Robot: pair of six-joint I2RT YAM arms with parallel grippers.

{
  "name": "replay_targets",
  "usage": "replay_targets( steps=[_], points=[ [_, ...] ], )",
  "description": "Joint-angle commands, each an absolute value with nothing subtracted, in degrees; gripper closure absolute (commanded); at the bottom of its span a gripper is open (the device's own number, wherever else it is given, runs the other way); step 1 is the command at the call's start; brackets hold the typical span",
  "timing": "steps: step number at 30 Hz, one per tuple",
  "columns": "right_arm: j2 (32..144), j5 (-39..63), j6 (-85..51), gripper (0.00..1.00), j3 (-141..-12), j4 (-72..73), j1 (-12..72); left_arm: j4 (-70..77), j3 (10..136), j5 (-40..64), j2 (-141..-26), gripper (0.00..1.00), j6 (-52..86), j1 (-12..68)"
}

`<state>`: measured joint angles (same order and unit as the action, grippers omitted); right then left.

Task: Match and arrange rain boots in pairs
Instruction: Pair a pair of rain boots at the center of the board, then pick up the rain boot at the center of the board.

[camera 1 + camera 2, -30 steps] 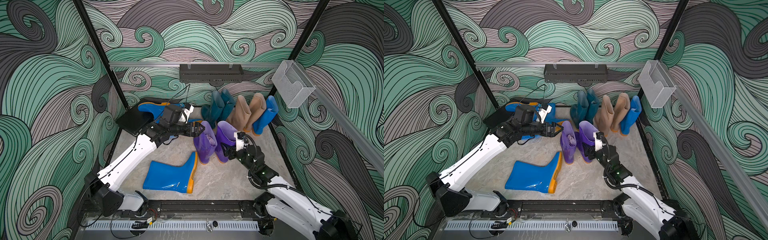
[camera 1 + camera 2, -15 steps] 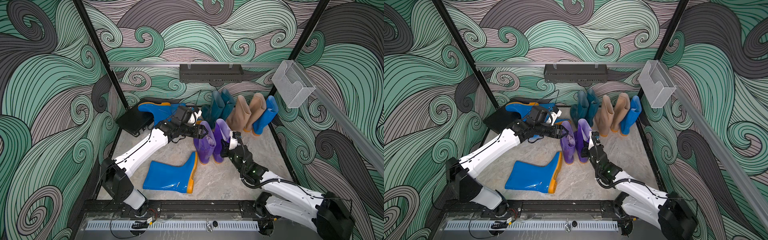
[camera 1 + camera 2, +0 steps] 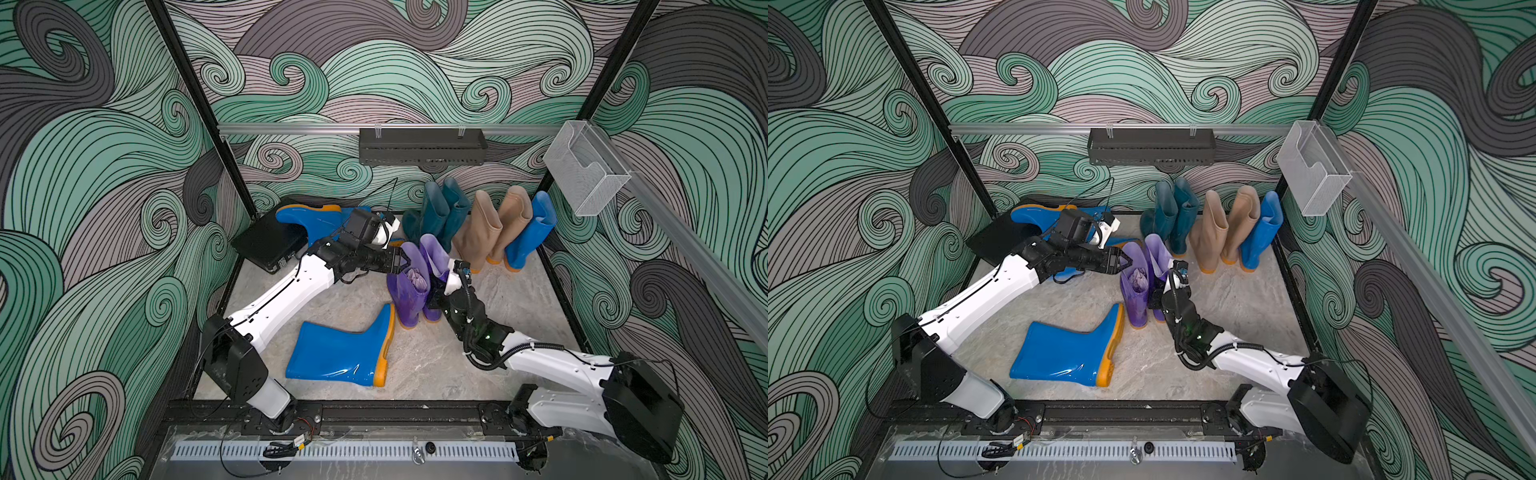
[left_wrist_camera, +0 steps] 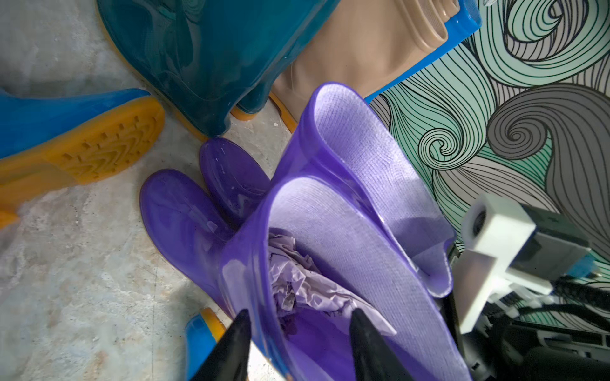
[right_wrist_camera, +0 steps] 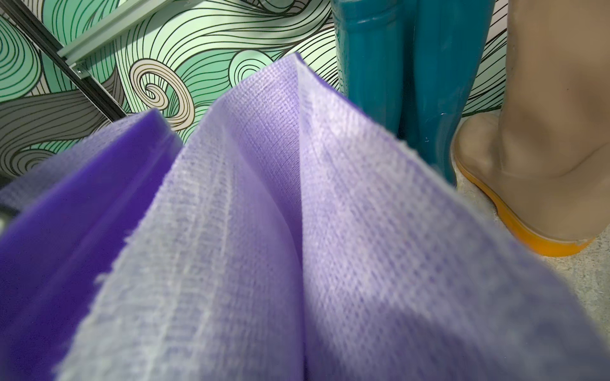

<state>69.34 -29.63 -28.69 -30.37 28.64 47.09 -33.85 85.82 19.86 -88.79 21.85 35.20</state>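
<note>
Robot lab test cell, not a home. Walls (image 3: 104, 166) are printed swirl-pattern panels hung on black frame posts (image 3: 199, 112), with an aluminium rail (image 3: 291, 129) across the back. A black perforated tray (image 3: 422, 146) hangs off that rail, and a silver wire-mesh holder (image 3: 582, 166) sits on the side one. The floor (image 3: 424, 365) is a marble-look slab, and rain boots (image 3: 478, 224) stand and lie straight on it. My arm bases (image 3: 237, 365) are mounted on a black slotted beam (image 3: 395, 411) at the front edge. Loose wiring (image 3: 286, 446) and a slotted grey cable duct (image 3: 340, 451) run below it.
</note>
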Motion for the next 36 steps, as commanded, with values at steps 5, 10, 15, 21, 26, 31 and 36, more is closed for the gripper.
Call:
replay_targets(
  steps=[5,10,15,21,26,31,36],
  points=[
    [60.61,-36.75,-29.51,0.31,-32.69,14.86,47.13,-42.13,91.91,13.15,-84.12,0.22,18.46,32.84],
    [52.57,-36.39,-24.05,0.14,-34.58,5.98,46.85,-44.65,86.67,12.72,-76.58,0.15,20.49,25.91],
    [48.65,-32.41,-17.75,0.10,-39.28,-1.05,46.85,-46.56,78.56,13.37,-70.92,0.09,21.85,16.80],
    [51.13,-25.96,-10.95,0.10,-48.34,-10.62,46.85,-53.53,68.90,13.96,-69.40,0.06,26.09,10.07],
    [52.88,-23.31,-9.68,0.10,-50.54,-11.97,46.85,-59.75,61.45,8.08,-70.58,0.04,30.52,6.48],
    [52.60,-22.52,-8.77,0.10,-49.79,-10.75,46.85,-62.83,57.39,7.26,-74.56,0.02,31.44,3.68],
    [51.54,-22.32,-6.59,0.08,-48.44,-10.40,46.76,-58.82,52.37,7.43,-75.27,0.01,31.70,3.05]
  ],
)
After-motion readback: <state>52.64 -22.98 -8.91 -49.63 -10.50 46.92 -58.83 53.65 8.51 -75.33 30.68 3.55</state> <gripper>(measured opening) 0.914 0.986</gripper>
